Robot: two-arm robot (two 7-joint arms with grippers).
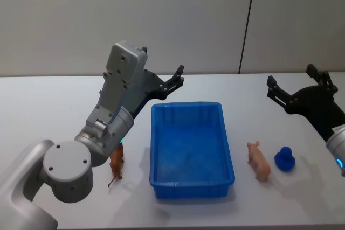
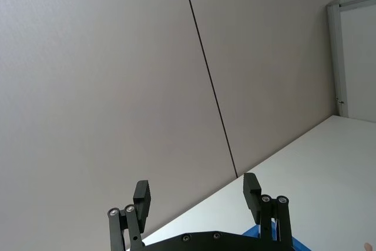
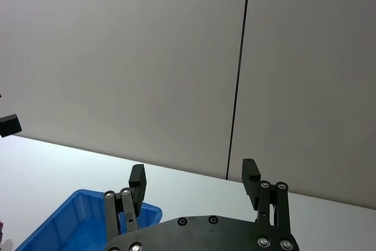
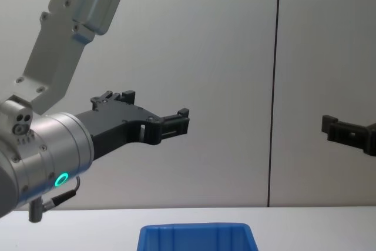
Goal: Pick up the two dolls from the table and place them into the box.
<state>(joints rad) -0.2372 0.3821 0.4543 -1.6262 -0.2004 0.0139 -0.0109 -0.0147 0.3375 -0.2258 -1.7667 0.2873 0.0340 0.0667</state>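
Head view has the box (image 1: 188, 149) near the middle of the table (image 1: 54, 111), closer to the near edge, and its blue floor lies bare with nothing in it. On the table just left of the box's near left corner stands the brown doll (image 1: 116, 161); my left arm covers its upper part, so I can make out little more than a body, legs and a thin dark strand. Right of the box, toward the near edge, lies the pink doll (image 1: 259, 161), clear of the blue wall, and a small blue figure (image 1: 284, 159) sits just beside it, toward the table's right edge. My left gripper (image 1: 178, 77) hangs in the air by the box's far left corner, fingers spread wide and pinching nothing. My right gripper (image 1: 290, 75) is raised over the far right part of the table, fingers likewise spread and bare. From the chest view the bottom edge cuts the box (image 4: 197, 234) off, leaving its far rim, with both grippers high above it.
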